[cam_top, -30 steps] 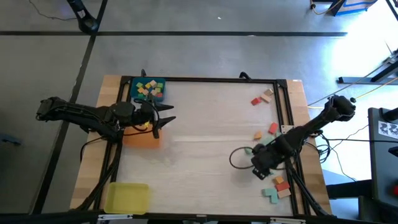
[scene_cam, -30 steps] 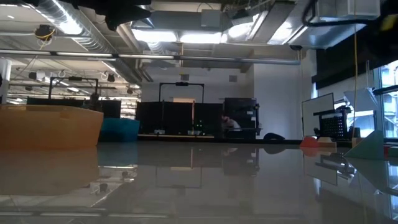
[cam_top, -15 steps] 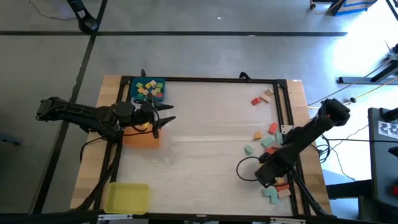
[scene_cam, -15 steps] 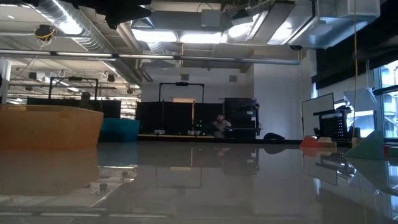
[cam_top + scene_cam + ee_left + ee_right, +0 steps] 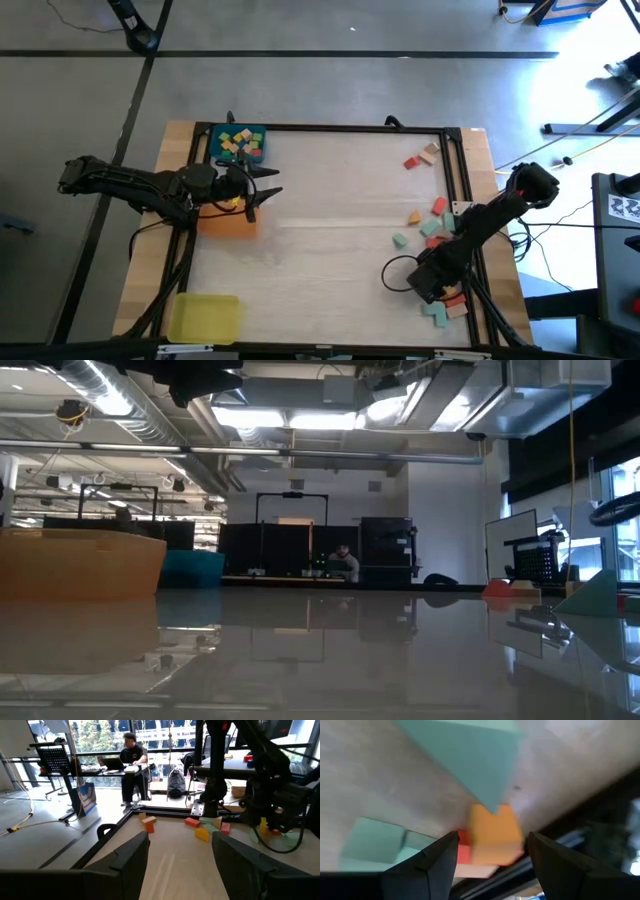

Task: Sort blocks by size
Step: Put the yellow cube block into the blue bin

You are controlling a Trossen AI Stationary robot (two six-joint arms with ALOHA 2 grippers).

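Since a second ago, right gripper point(image 5: 432, 285) is sliding down the bench point(image 5: 330, 220) from beside the middle scatter of blocks toward the cluster at the bench's near right corner; left arm is not shifting at all.

Right gripper is now hanging low over that corner cluster, fingers point(image 5: 437, 862) spread wide with nothing between them. Right wrist view: an orange block point(image 5: 495, 836) is sitting in the gap ahead of the open fingers, touching a large teal block point(image 5: 470, 755); a red block point(image 5: 463, 851) and another teal block point(image 5: 377, 842) are lying just beside it.

Left gripper point(image 5: 262, 188) is waiting over the orange tray point(image 5: 228, 222) at the bench's left side, fingers point(image 5: 131, 857) wide apart and empty.

Blue tray point(image 5: 240, 143), at the bench's far left corner, is carrying a heap of small blocks. Yellow tray point(image 5: 204, 317) is lying at the bench's near left corner.

Loose blocks are remaining on the bench's right side: three near the far right corner point(image 5: 420, 157), a scatter mid-right point(image 5: 425, 222), and the corner cluster point(image 5: 445, 305) under the right gripper.

A person point(image 5: 132, 762) is sitting at a desk in the room beyond the bench.
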